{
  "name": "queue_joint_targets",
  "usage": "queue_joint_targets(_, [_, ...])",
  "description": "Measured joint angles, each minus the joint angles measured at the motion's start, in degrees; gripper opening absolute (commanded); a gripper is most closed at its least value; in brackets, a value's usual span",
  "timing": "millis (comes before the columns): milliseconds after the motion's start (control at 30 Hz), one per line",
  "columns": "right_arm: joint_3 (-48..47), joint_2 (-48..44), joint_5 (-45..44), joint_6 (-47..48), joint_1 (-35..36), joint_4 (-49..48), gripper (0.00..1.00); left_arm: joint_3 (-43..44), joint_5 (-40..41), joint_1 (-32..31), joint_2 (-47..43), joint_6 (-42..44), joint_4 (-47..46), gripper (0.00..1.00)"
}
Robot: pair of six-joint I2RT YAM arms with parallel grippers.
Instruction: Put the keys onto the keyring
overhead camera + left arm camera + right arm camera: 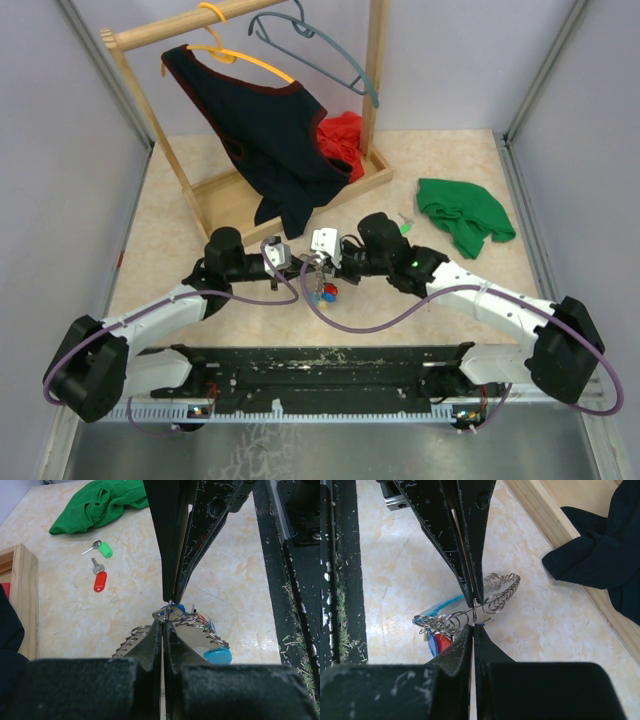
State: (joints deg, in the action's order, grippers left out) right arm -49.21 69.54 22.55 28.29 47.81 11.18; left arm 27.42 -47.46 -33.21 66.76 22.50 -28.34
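Two grippers stood tip to tip: the left gripper [163,626] and the right gripper [474,627], each clenched on the wire of the keyring [496,596]. Its coil ran crosswise between them, with blue tags hanging below. Farther out, ahead and left of the left gripper's tips, the red key [99,580] lay lengthwise, blade pointing away. Just past it the green key [102,548] lay crosswise, blade pointing left. The right arm seemed nearer both.

You're in a lab test cell: grey panels [60,150] box in the worktop [450,160] around the wooden clothes rack [170,25], robot arms [180,305] bolted to a black rail [320,365] before it.
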Motion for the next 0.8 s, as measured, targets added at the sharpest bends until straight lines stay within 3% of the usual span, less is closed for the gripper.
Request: queue_joint_targets(800, [-2.32,1.42,-2.16,2.69,2.03,2.75,0.0,0.02,1.31,0.0,0.11,-3.89,0.0,0.0])
